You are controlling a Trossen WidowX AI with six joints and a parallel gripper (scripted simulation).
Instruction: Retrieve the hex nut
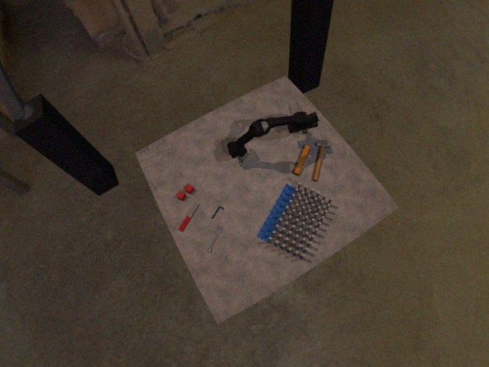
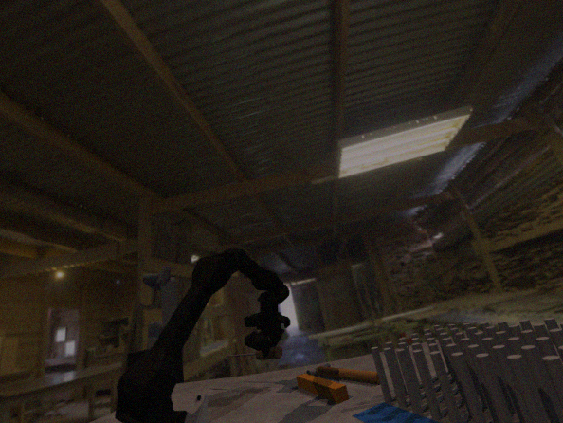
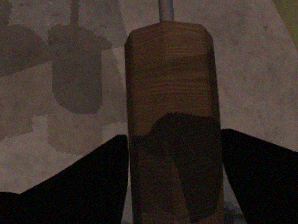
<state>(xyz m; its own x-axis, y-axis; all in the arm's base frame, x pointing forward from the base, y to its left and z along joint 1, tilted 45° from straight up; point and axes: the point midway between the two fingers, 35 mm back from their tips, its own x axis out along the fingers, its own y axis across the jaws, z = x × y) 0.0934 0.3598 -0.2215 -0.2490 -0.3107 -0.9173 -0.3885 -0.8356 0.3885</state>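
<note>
My gripper (image 2: 268, 350) (image 3: 173, 141) is shut on a wooden handle (image 3: 170, 75) (image 2: 271, 355) with a thin metal shaft (image 3: 166, 11) (image 2: 241, 355). In the exterior view the gripper points down above the table and the shaft sticks out to the left, roughly level. The shaft's far end is unclear. Many grey metal spacers (image 1: 305, 218) (image 2: 479, 379) stand in rows, well apart from the gripper. The blue taped strip (image 1: 277, 209) (image 2: 393, 414) runs along their front edge. I cannot make out the hex nut in any view.
Two orange bars (image 1: 302, 160) (image 1: 318, 163) (image 2: 322, 387) (image 2: 353, 375) lie between the arm and the spacers. A red-handled screwdriver (image 1: 184, 224), a dark hex key (image 1: 216, 212), a thin grey wrench (image 1: 213, 242) and two red blocks (image 1: 181, 196) (image 1: 189, 188) lie across the table (image 1: 230, 280).
</note>
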